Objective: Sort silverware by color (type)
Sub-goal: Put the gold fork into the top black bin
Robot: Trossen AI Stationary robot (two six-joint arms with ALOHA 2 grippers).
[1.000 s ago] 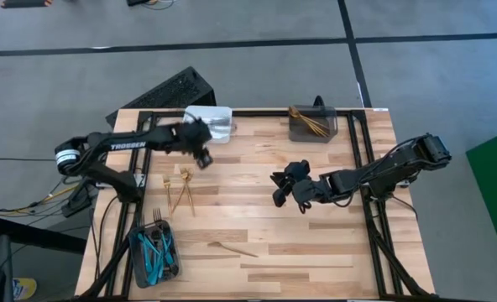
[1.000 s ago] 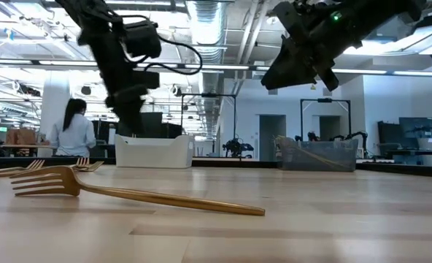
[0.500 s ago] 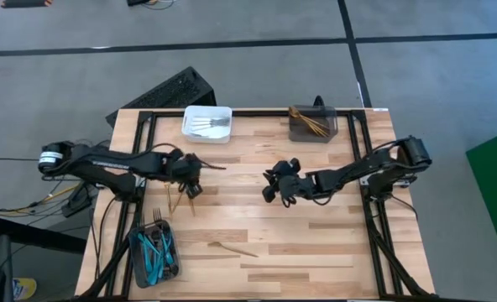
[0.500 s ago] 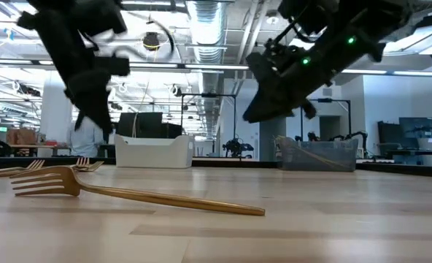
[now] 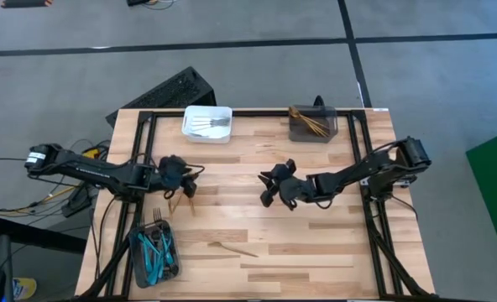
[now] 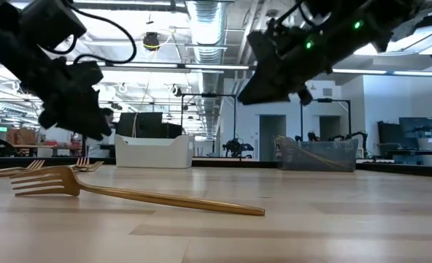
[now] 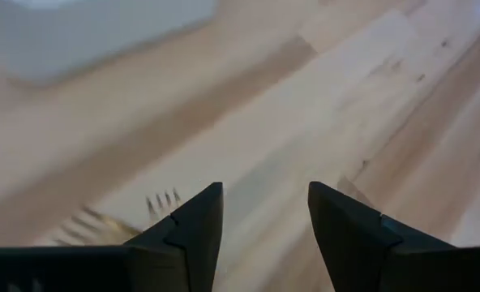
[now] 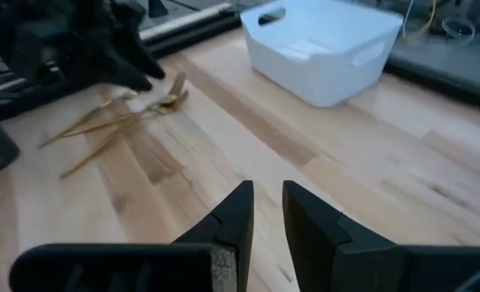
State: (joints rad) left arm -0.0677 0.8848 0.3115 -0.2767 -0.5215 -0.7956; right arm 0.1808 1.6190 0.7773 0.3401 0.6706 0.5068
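Observation:
Several gold forks lie flat in a loose cluster on the table's left part; they also show in the right wrist view. My left gripper hovers open just above them, and fork tines show beside its fingers. One more gold fork lies alone near the front edge, close to the low camera. My right gripper hangs over the table's middle, empty, its fingers a narrow gap apart.
A white bin with silver pieces and a dark grey bin with gold pieces stand at the far edge. A bin of blue-handled pieces sits at the near left corner. Bare wood lies between the two grippers.
My left gripper has drawn back from the white bin toward the near left and come down over the gold fork cluster. My right gripper has moved left toward the table's middle. The forks have not moved.

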